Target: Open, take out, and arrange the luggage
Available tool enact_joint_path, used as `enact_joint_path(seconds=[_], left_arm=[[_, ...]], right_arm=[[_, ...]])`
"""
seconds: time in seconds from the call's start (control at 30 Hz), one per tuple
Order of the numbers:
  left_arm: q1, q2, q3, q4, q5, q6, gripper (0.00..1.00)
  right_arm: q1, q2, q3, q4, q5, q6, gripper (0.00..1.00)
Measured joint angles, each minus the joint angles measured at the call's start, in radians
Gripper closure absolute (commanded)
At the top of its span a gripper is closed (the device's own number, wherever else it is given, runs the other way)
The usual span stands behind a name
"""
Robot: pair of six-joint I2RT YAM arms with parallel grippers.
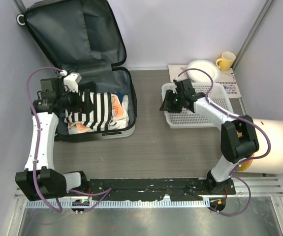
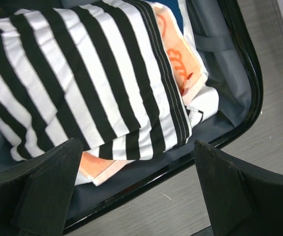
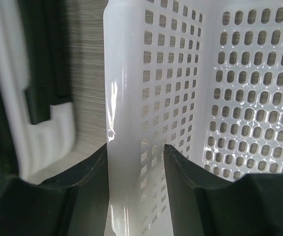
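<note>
Luggage (image 1: 72,34) open, striped clothes (image 1: 96,105) inside; left hand (image 2: 136,147) open, right hand (image 3: 135,147) opening around basket (image 1: 200,124) wall.

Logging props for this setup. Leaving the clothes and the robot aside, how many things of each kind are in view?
Open hard-shell suitcase with dark grey lining: 1
White slatted plastic basket: 1
White round dish: 1
Yellow ceramic mug: 1
Printed white mat: 1
Large white cylinder: 1
Total: 6
</note>
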Motion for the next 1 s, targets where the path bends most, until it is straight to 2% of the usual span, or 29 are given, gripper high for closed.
enact_joint_path(seconds=[0.13, 0.33, 0.6, 0.93, 0.97, 1.0], left_arm=[[-0.103, 0.037, -0.008, 0.005, -0.047, 0.003, 0.16], [-0.253, 0.114, -0.04, 0.056, -0.15, -0.022, 0.29], [-0.392, 0.204, -0.077, 0.127, -0.309, -0.054, 0.29], [-0.447, 0.334, -0.104, 0.172, -0.459, -0.053, 0.3], [-0.447, 0.343, -0.104, 0.174, -0.462, -0.053, 0.36], [-0.447, 0.351, -0.104, 0.177, -0.465, -0.053, 0.49]], right_arm=[[0.049, 0.026, 0.0, 0.086, -0.05, 0.121, 0.43], [0.084, 0.093, 0.014, 0.209, -0.122, 0.288, 0.37], [0.095, 0.117, 0.038, 0.299, -0.17, 0.387, 0.35], [0.091, 0.016, 0.038, 0.294, -0.171, 0.295, 0.34], [0.09, 0.004, 0.038, 0.294, -0.169, 0.286, 0.34], [0.09, -0.008, 0.038, 0.294, -0.169, 0.275, 0.34]])
